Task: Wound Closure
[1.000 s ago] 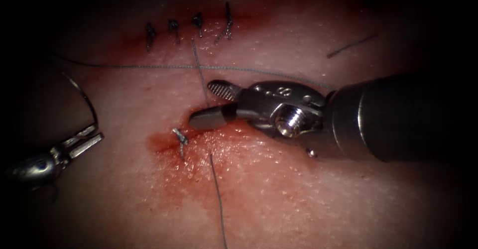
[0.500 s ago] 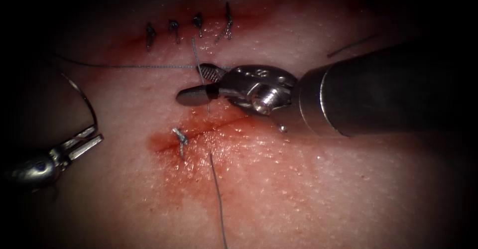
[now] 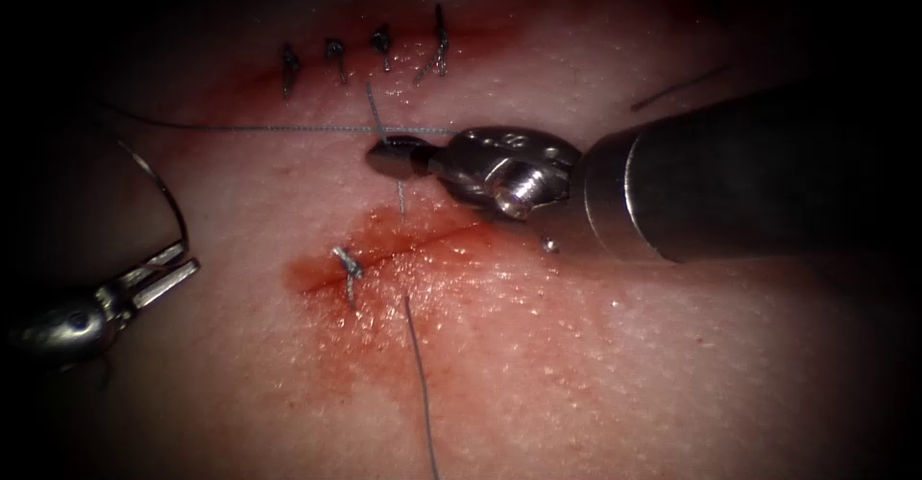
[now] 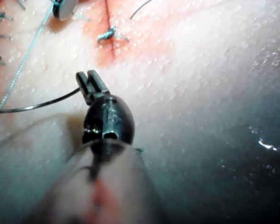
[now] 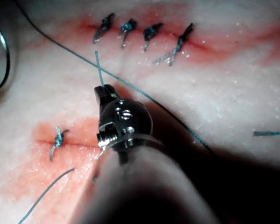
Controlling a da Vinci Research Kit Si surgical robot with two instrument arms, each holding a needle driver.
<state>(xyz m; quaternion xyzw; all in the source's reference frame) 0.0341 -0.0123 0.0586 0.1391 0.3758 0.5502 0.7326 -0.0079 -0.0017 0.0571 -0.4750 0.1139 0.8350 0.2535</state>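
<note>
My left tool (image 3: 178,269) sits low at the left of the cut, jaws shut on the curved needle (image 3: 171,197) near one end of its curve. The needle arcs upward, free of the tissue. In the left wrist view the same jaws (image 4: 91,81) grip the needle (image 4: 37,105). My right tool (image 3: 384,158) lies above the cut (image 3: 423,240), jaws shut on the thread (image 3: 376,115) where a short strand crosses the long strand (image 3: 288,129). In the right wrist view its jaws (image 5: 102,91) pinch that thread (image 5: 98,65).
One knotted stitch (image 3: 346,267) sits at the cut's left end amid red fluid (image 3: 403,298). A row of several tied stitches (image 3: 336,56) closes another cut higher up. A loose thread (image 3: 418,374) trails downward, and a cut piece (image 3: 677,88) lies at upper right.
My right tool moved up and left from the cut to the crossing strands, and its open jaws closed on the thread. The left tool and needle stayed still.
</note>
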